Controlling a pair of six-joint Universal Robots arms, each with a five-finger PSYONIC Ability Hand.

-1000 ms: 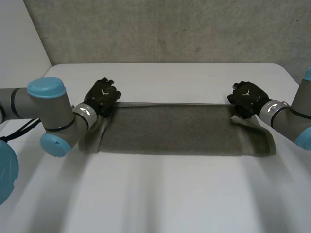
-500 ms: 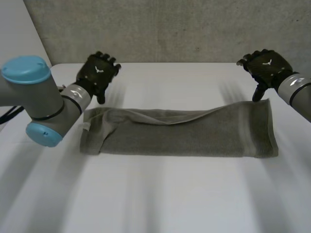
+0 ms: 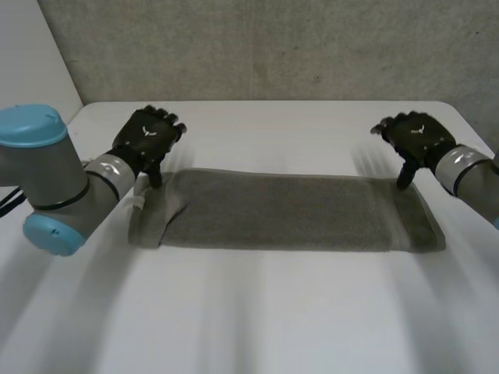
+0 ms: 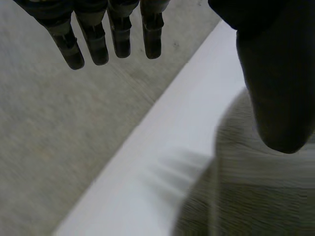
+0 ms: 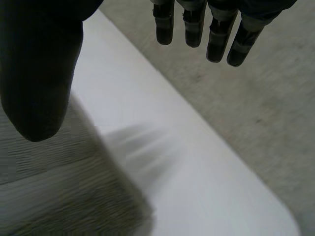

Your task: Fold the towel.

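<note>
Moved since half a second ago: both hands are sitting lower and closer to the towel (image 3: pixel 288 212), and its far edge, rumpled into a raised fold then, is now lying flat.

Towel: a grey-green strip is lying folded lengthwise across the white worktop (image 3: pixel 273 312), running from side to side between the two arms.

Left hand (image 3: pixel 144 140): it is hovering at the towel's far left corner, holding nothing. In the left wrist view its fingers (image 4: pixel 93 44) are hanging straight and spread, well apart from the thumb (image 4: pixel 280 83), whose tip is pointing down over the cloth.

Right hand (image 3: pixel 413 140): it is hovering at the far right corner, also holding nothing. In the right wrist view its fingers (image 5: pixel 216 34) are reaching straight out past the worktop's edge, and the thumb is hanging apart from them above the towel's edge.

Hard to make out: whether either thumb tip is touching the cloth. The left arm (image 3: pixel 70 187) is covering part of the towel's left end, where the cloth is bunching into a small flap. The right arm (image 3: pixel 472 175) is running out of the head view at its edge.

Markings: a small white mark is showing on the back of each hand, too small to read.

Backdrop: a grey wall (image 3: pixel 273 47) is standing behind the worktop.
</note>
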